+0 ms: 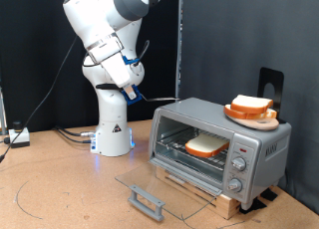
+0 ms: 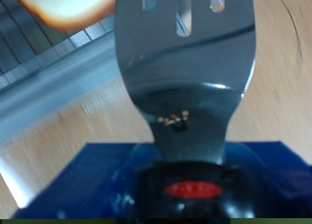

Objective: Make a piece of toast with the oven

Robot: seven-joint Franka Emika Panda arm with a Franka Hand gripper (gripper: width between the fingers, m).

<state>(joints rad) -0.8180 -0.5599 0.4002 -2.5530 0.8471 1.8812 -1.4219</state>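
Observation:
My gripper (image 1: 137, 90) hangs high at the exterior view's left, near the oven (image 1: 221, 149). In the wrist view a slotted metal spatula (image 2: 185, 63) sticks out from the hand, its black handle set between the blue-padded gripper (image 2: 190, 190) sides. The silver oven stands at the right with its glass door (image 1: 150, 184) folded down flat. One piece of toast (image 1: 207, 144) lies on the wire rack inside; the wrist view catches its edge (image 2: 63, 5) beyond the spatula. Two more, alike slices rest on a light tan plate (image 1: 249, 118) on the oven's roof.
The door's grey bar handle (image 1: 148, 202) juts toward the table's front. Knobs (image 1: 239, 164) line the oven's right side. The robot's white base (image 1: 113, 129) stands at the left with cables (image 1: 70, 134) trailing on the wooden table. A black curtain hangs behind.

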